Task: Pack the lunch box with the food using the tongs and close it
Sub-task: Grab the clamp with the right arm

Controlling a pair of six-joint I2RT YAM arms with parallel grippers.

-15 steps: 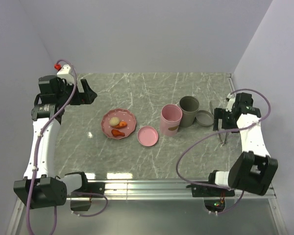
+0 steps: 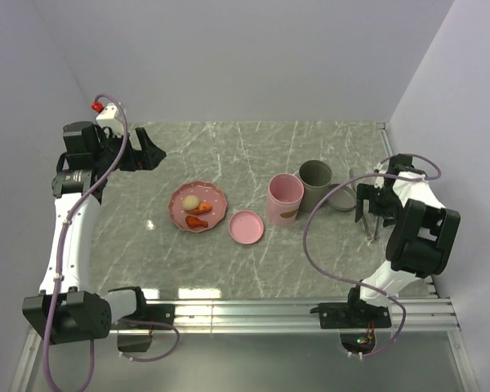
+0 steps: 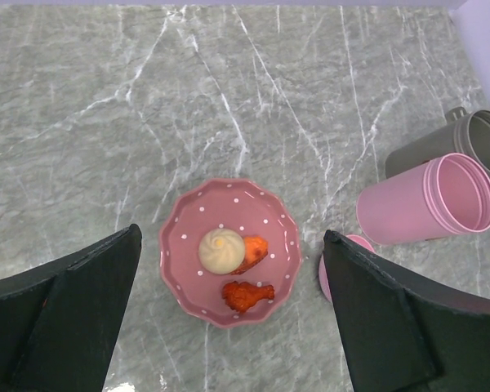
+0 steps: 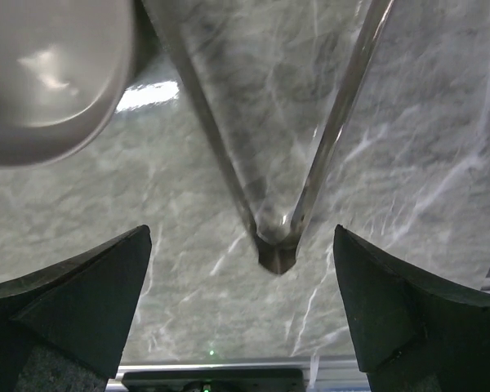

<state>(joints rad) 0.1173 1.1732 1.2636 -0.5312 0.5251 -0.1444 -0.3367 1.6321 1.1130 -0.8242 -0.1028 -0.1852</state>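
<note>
Top external view showed the marble table [image 2: 229,147] with the left gripper [image 2: 151,153] spread wide above its far left corner, seemingly parked so its camera overlooked the food. The right gripper [image 4: 238,245], jaws equally apart and empty, hovered at the right edge straddling the tongs [image 4: 276,245], probably lined up to grasp them near the hinge. A pink container [image 2: 285,198] and grey container [image 2: 316,181] stood uncovered mid-table, ready for loading. Left of centre, the pink plate [image 3: 180,245] held the bun [image 3: 221,250] and two orange-red pieces [image 3: 247,294].

A cream ball [image 3: 220,249] and two orange-red pieces [image 3: 247,294] are seen on a pink plate [image 3: 188,237], framed by the spread fingers [image 3: 73,318] of the left gripper [image 3: 233,235].
</note>
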